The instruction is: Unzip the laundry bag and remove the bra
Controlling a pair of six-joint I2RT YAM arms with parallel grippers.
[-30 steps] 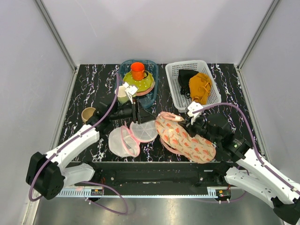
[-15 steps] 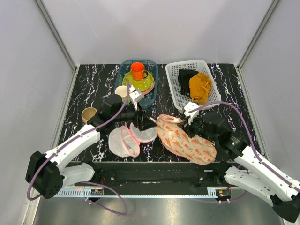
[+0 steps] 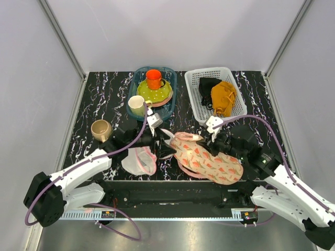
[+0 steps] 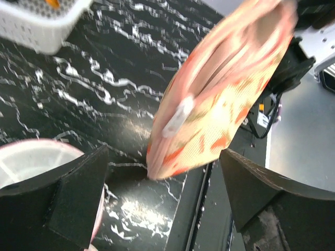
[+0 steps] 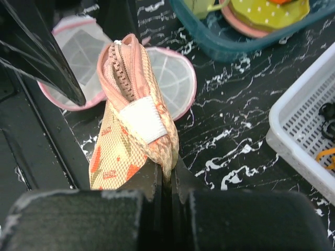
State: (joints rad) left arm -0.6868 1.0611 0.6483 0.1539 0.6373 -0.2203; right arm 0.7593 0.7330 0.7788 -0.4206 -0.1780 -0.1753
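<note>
Table (image 3: 104,94): L tool (image 3: 166,146) now nearer bag (image 3: 209,162)

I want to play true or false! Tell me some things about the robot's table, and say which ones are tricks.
1. The right gripper pinches the laundry bag. True.
2. The left gripper is shut. False: its fingers stand wide apart.
3. The mustard garment lies in the white basket. True.
4. The orange cup sits in that basket too. False: it is in the teal tub.
</note>
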